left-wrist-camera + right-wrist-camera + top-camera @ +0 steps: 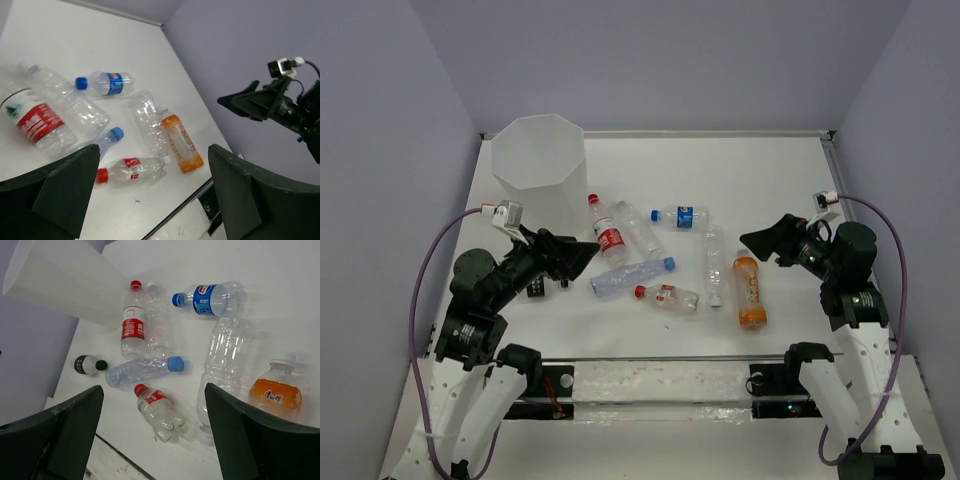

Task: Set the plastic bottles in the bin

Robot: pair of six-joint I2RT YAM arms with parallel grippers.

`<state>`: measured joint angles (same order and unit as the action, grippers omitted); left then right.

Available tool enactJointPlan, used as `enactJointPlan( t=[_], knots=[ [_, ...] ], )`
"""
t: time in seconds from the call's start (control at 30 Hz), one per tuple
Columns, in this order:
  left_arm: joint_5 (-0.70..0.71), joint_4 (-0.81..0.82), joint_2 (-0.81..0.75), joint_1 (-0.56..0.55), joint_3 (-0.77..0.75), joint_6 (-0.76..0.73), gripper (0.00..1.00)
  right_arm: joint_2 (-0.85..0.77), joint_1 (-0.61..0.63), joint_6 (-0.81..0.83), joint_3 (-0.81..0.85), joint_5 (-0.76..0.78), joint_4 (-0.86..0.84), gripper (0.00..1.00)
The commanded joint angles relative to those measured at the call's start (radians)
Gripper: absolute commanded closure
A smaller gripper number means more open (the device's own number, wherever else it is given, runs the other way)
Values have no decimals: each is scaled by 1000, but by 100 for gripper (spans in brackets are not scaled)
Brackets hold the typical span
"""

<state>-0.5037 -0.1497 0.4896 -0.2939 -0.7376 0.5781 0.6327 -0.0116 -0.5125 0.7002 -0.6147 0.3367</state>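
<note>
While lying flat on the table (770, 170), sit wholly outside the bin (538, 165) (upright at the far left), clustered between the two arms. Bin: white, translucent, many-sided, wider at the rim. Nearest the bin: red-label bottle (608, 232), red cap, white print too small to read, a green mark on the white band above it. Just beside it: slim clear bottle (640, 228). Farther back: blue-label bottle (682, 216), blue cap, shows a round red-white-blue emblem, wording illegible. Toward the right: tall clear bottle (712, 262), white cap, and alongside it the orange bottle (751, 291), dark characters on its label, not readable. Nearer the front edge: crushed blue-capped bottle (632, 276) and small red-capped bottle (668, 296), the latter with a red-and-white label, text blurred. Left claw (588, 250): fingers spread apart, grips nothing, hovers close to the red-label bottle's base. Right claw (750, 240): likewise parted and empty, hangs near the orange bottle's white cap.
</note>
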Motion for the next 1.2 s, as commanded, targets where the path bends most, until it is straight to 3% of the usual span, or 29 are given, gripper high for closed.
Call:
enactJointPlan(
  t=[0.0,0.17,0.3,0.47,0.63,0.87,1.17],
  knots=[
    [289,-315,-28,-4,-75,106,1,-22,33,-6,-39,28,-102,11],
    [567,-572,-51,-4,-137,319,1,21,85,12,-68,69,-111,7],
    [711,-703,-66,-4,-140,471,1,32,94,57,-65,92,-74,6],
    [864,-777,-97,-4,-8,618,1,1,94,51,-76,67,-70,5],
    [873,-688,-66,-4,156,735,1,-39,94,51,-94,56,-68,5],
    [916,-556,151,-2,148,808,1,-50,113,49,-97,46,-71,4],
    [982,-459,274,27,234,876,1,-67,122,43,-113,35,-71,4]
  ],
)
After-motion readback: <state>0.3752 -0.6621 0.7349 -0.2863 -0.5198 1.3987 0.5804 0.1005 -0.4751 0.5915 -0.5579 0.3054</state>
